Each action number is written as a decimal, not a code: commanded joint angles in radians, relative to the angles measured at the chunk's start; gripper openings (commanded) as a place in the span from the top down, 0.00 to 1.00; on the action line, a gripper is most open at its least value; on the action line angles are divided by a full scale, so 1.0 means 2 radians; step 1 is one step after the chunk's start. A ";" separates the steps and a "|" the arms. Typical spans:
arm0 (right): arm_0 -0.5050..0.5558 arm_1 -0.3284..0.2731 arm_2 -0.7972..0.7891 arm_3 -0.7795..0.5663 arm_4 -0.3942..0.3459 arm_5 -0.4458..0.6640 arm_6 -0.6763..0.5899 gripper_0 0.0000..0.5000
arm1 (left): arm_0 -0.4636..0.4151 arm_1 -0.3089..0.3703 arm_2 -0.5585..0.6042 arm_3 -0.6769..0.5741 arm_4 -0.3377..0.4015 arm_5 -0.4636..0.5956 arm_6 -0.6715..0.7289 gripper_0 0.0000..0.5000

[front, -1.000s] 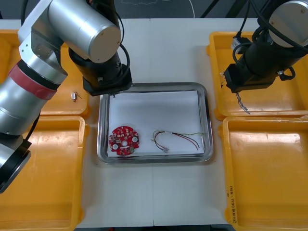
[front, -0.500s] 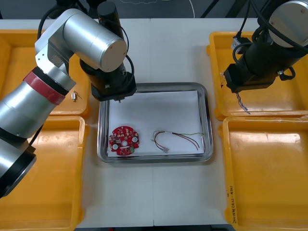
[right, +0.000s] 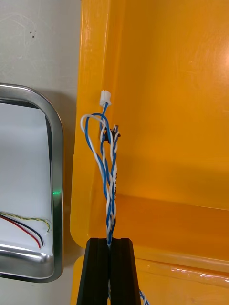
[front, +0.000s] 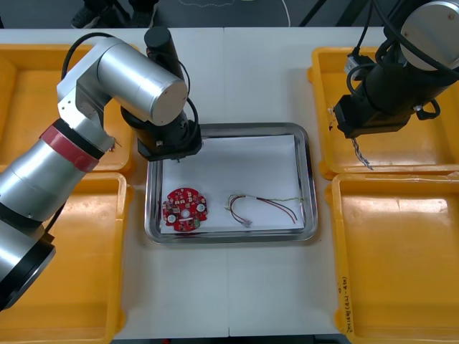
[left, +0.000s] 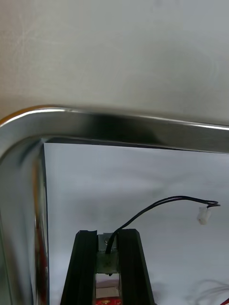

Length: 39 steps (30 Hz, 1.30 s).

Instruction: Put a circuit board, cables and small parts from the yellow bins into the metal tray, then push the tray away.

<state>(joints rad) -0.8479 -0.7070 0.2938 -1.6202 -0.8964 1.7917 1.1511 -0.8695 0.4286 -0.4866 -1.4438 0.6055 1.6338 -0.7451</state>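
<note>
The metal tray [front: 229, 129] sits mid-surface, white inside. In it, the round red circuit board [front: 185, 209] lies at 8 o'clock and the red and yellow cable [front: 262, 206] at 5 o'clock, the two apart. Up at the tray's 10 o'clock corner is the left hand [left: 108, 236], just inside the rim. Its black fingers are closed to a narrow gap on a small metal part [left: 107, 259], and a black cable [left: 157, 207] arcs out of that part to a white plug [left: 204, 217] over the white liner.

Out at 2 o'clock from the tray, the right hand [right: 110, 243] hangs over the far right yellow bin [front: 401, 150]. Its fingers are pinched nearly together on the twisted blue and white cable [right: 110, 176], which loops beyond the fingertips over the bin's wall, a white connector at its tip.
</note>
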 commanded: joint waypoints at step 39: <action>-0.024 0.009 0.028 -0.041 -0.024 -0.019 0.049 1.00 | 0.014 0.003 0.105 -0.202 -0.042 0.143 -0.042 0.00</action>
<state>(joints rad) -0.8482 -0.7046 0.3220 -1.6616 -0.9351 1.7695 1.1754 -0.8441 0.4151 -0.3273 -1.7711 0.5332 1.8909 -0.7690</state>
